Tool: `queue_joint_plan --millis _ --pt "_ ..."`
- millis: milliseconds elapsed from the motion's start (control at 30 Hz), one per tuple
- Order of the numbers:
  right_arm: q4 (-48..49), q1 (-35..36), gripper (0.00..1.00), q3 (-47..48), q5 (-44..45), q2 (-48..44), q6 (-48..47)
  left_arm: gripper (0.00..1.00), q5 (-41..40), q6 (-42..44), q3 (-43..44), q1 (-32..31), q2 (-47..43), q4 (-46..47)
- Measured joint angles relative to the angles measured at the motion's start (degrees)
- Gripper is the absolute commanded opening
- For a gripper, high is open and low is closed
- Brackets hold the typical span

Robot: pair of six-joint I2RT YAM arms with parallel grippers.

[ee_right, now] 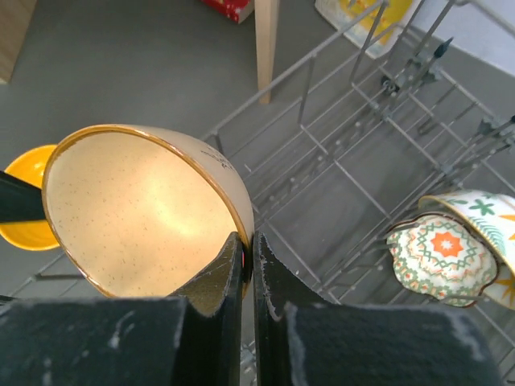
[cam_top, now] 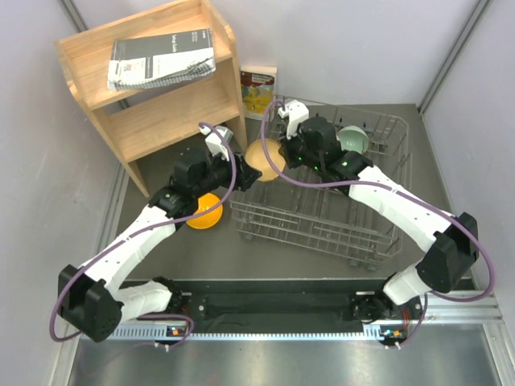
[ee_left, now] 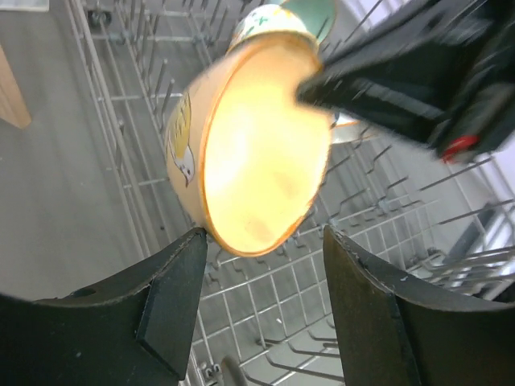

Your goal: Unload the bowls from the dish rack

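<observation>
A dark grey desk point(cam_top: 265, 261) enclosed by plain pale walls point(cam_top: 346, 40) under even light, with a light wooden two-tier shelf point(cam_top: 165, 112) at its far left corner, a spiral-bound booklet point(cam_top: 161, 60) lying on top, and a small colourful book point(cam_top: 258, 90) by the back wall beside it.

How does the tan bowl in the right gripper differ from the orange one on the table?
The tan bowl is pale peach with a darker rim; the orange bowl is bright orange-yellow. The tan bowl is pinched at its rim by the right gripper, tipped on edge over the dish rack; the orange bowl rests free on the table beside the rack. Both are small and round.
</observation>
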Motion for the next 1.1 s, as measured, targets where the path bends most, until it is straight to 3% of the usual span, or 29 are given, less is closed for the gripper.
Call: queue_joint_plan --millis 367,467,500,600,700,867,900,967,1100 --pt "-0.5 1.4 0.00 1.9 0.6 0.0 0.1 0.62 -6.9 1.3 0.7 -2.0 3.0 0.1" --pt "-0.7 1.6 0.00 1.9 0.6 -0.1 0.2 0.56 -8.2 1.3 0.7 -2.3 3.2 0.4" --pt "-0.9 1.7 0.00 1.8 0.6 -0.2 0.4 0.50 -8.6 1.3 0.7 -2.3 3.3 0.5" --pt "-1.2 1.8 0.00 1.7 0.7 -1.0 0.7 0.01 -10.4 1.4 0.7 -2.3 3.9 1.0" --pt "-2.4 3.0 0.00 1.2 -1.1 -2.8 2.1 0.00 -15.3 0.4 1.0 -1.4 5.6 2.4" --pt "-2.3 3.6 0.00 0.3 -0.2 -3.7 2.7 0.00 -16.4 -0.2 1.0 -2.1 6.2 2.7" --pt "-2.2 3.6 0.02 0.1 -0.1 -3.7 2.8 0.00 -16.7 -0.1 1.0 -2.2 6.2 2.7" --pt "-1.8 3.6 0.30 -0.2 0.0 -3.8 3.0 0.00 -17.3 -0.1 1.0 -2.4 6.2 2.7" --pt "-0.7 3.6 0.58 -0.6 -0.4 -4.5 3.6 0.00 -19.2 0.7 1.0 -2.9 5.4 2.2"
